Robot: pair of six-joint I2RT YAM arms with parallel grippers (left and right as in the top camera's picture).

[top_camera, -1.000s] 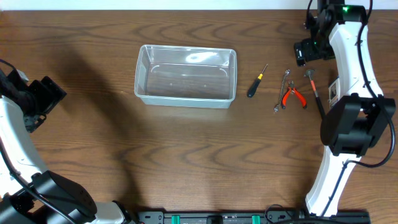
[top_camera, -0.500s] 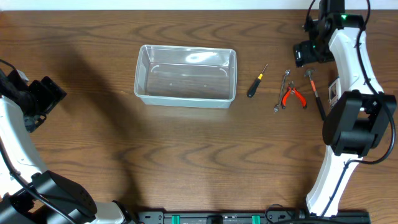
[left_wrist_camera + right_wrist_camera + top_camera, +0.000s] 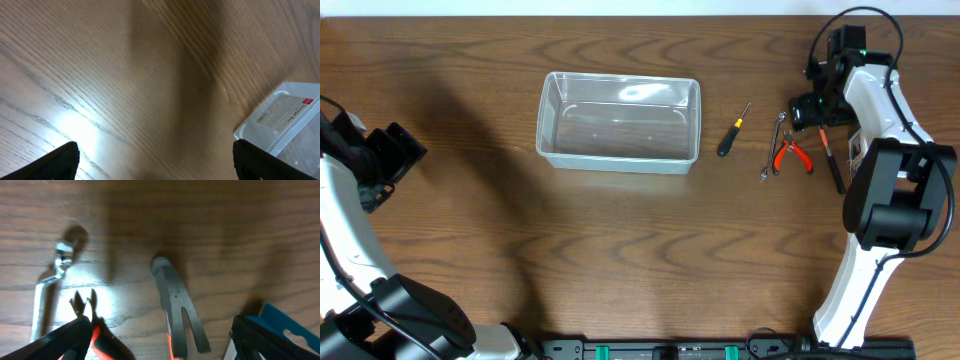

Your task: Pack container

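The clear plastic container [image 3: 618, 122] stands empty at the table's middle back; one corner of it [image 3: 282, 117] with a label shows in the left wrist view. Right of it lie a black-handled screwdriver [image 3: 732, 131], a wrench [image 3: 772, 148], red pliers [image 3: 792, 155] and a hammer [image 3: 830, 160]. My right gripper [image 3: 811, 111] hangs open just over the hammer's claw head [image 3: 175, 297], with the pliers [image 3: 87, 312] by its left finger and nothing held. At the far left my left gripper [image 3: 402, 152] is open and empty over bare wood [image 3: 157, 167].
A small blue-and-white box [image 3: 857, 148] lies beside the hammer's handle, close to the right arm; its blue corner [image 3: 280, 325] shows by my right finger. The wrench [image 3: 52, 277] lies left of the pliers. Wooden tabletop stretches between the container and the left arm.
My right gripper has come down, nearly straight, to just above the hammer head, staying open. The left arm and all objects have not moved.
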